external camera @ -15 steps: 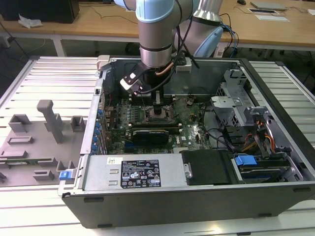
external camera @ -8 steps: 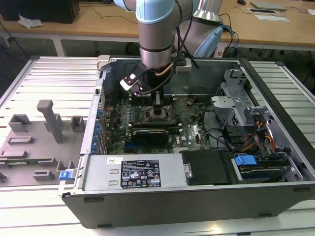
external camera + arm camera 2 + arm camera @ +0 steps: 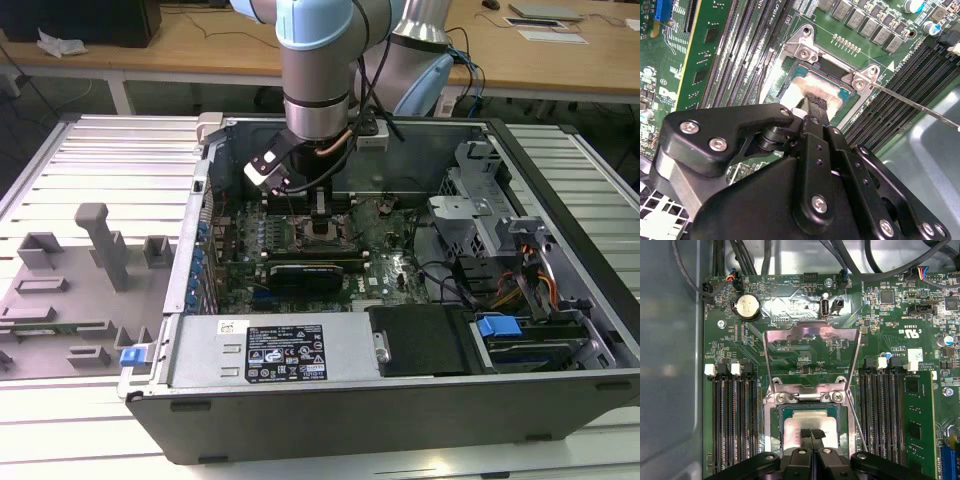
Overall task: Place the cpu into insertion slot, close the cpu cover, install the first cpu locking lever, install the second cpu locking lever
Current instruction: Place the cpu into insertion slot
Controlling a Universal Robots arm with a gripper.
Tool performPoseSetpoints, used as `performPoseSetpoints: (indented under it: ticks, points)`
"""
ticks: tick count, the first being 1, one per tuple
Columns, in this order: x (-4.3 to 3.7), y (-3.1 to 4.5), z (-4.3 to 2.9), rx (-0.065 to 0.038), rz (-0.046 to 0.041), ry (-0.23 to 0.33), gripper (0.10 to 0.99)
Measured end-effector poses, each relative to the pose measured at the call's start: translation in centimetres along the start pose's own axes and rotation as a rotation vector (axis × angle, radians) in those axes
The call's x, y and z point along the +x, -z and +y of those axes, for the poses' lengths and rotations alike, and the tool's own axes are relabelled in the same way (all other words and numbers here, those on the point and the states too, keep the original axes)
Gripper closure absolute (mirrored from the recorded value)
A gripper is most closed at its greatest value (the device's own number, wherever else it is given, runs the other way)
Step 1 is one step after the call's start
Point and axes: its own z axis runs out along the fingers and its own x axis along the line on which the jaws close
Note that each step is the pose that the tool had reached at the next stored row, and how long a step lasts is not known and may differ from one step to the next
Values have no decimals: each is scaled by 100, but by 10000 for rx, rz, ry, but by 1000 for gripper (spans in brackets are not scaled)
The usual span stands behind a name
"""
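Clenched empty, our pincer (image 3: 811, 434) seems to touch the cpu (image 3: 799, 421) lying in the insertion slot (image 3: 774, 440), cpu cover (image 3: 812, 332) swung open; we judge light, square pressure seats it best.

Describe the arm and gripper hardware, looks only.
The arm is a silver-grey tube with pale blue joint caps and black cables looped at the wrist. The gripper is black, with angular linkages, silver screws and ribbed fingertips.

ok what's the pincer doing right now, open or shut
pincer: shut, holding nothing, its tips over the pale silvery square chip
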Motion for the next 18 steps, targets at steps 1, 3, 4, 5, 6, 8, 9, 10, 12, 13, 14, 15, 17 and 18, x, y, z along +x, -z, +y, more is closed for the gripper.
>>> performPoseSetpoints:
  ticks: [1, 3, 4, 5, 6, 8, 9, 10, 12, 13, 14, 15, 17, 18]
  points:
    - [0, 0, 0, 0, 0, 0, 980]
    - [0, 1, 0, -1, 1, 0, 980]
    - [1, 5, 1, -3, 5, 0, 980]
    - [2, 17, 3, -9, 14, -1, 980]
    - [1, 32, 4, -4, 7, -1, 980]
    - [0, 71, 6, -2, 2, -1, 980]
    - [-1, 102, 9, -2, 1, 0, 980]
    - [-1, 146, 13, -3, 2, -1, 980]
    - [-1, 234, 21, -3, 1, 0, 980]
    - [-2, 289, 26, -4, 3, 0, 980]
    - [-2, 321, 29, -4, 2, 0, 980]
    - [-2, 384, 35, -6, 2, 0, 980]
    - [-3, 464, 42, -8, 1, 0, 980]
    - [-3, 532, 48, -11, 3, 0, 980]
